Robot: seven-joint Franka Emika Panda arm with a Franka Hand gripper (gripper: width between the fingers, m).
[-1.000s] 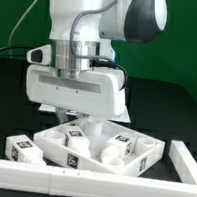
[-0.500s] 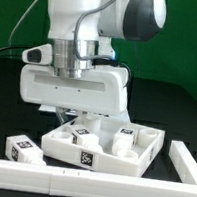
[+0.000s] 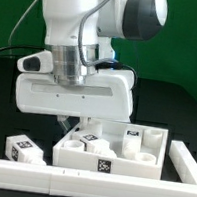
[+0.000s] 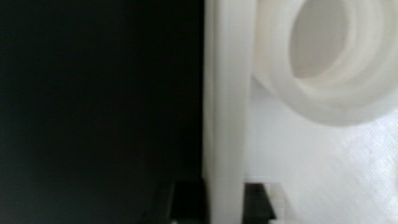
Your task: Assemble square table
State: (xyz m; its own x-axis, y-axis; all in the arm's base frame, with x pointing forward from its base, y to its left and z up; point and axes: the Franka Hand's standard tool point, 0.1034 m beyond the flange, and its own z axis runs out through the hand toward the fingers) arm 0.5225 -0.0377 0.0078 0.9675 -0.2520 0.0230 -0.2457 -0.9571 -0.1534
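The white square tabletop (image 3: 129, 159) lies rim up near the front, with a tag on its front wall and white tagged legs (image 3: 88, 140) lying inside it. My gripper (image 3: 71, 124) reaches down onto its far-left rim, mostly hidden behind the hand. In the wrist view the gripper (image 4: 222, 201) has its dark fingertips (image 4: 263, 198) on either side of the white rim wall (image 4: 228, 120), shut on it. A round corner hole ring (image 4: 342, 60) shows on the slab beside the wall. Another tagged leg (image 3: 24, 148) lies on the black table at the exterior view's left.
A long white rail (image 3: 64, 188) runs along the front edge, and another white rail runs back at the exterior view's right. A green backdrop is behind the arm.
The tabletop has turned and slid toward the exterior view's right with my gripper on its rim. The hand has rotated with it. The loose leg at the left has not moved.
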